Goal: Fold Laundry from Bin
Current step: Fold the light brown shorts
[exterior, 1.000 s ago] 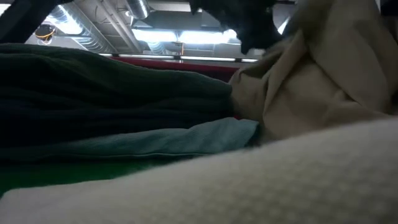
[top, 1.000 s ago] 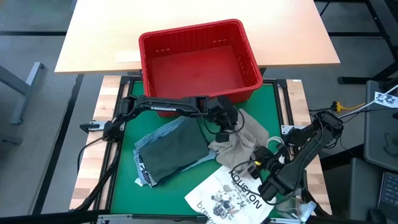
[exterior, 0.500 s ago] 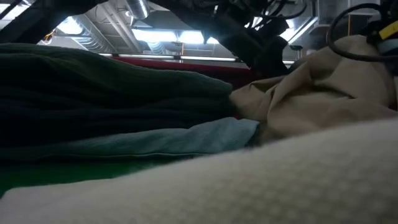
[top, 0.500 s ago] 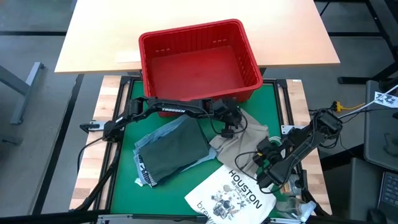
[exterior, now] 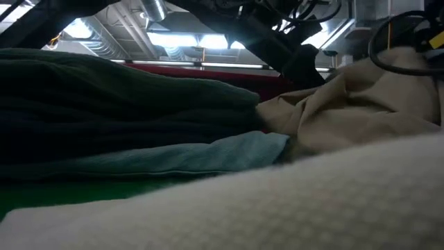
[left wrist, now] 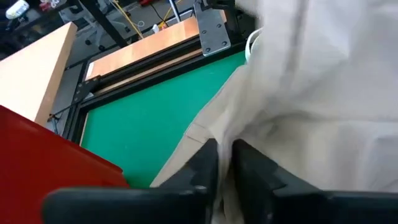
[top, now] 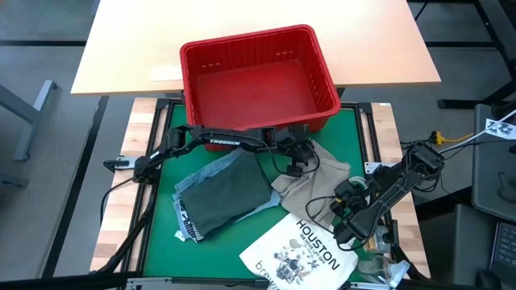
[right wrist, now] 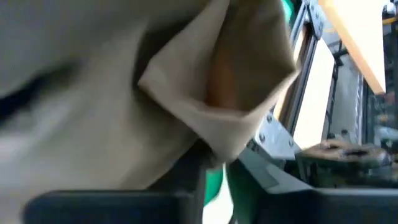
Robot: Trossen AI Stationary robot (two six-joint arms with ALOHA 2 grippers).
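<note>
The crumpled khaki-tan cloth garment (top: 310,184) lies on the green mat (top: 165,250) just in front of the rectangular red plastic slotted bin (top: 256,79), and both claws are at it from opposite ends; the left gripper (top: 294,161) sits at the corner nearest the bin, the right gripper (top: 348,214) at the corner toward the table's right front, so the cloth's long axis runs roughly on the diagonal between them. In the left wrist view the two dark fingers (left wrist: 208,163) stand close together with a fold of tan cloth in the narrow gap between them; in the right wrist view the right arm's fingers (right wrist: 194,171) likewise pinch a pointed corner of the same fabric, with a slim gap showing; I judge both grips thin and possibly loosening. The coming move seems to turn on opening both grippers to let go of these two corners.

The bin looks empty inside. Left of the tan piece, a dark green soft garment (top: 230,193) lies partly folded over a light blue denim one (top: 193,181); a white tote bag printed "HOUSTON" (top: 302,254) lies at the front, its edge touching the tan cloth. Free mat remains: a broad patch shows at the front left. Beyond the mat a pale wooden table top (top: 242,32) carries the bin's far half.
</note>
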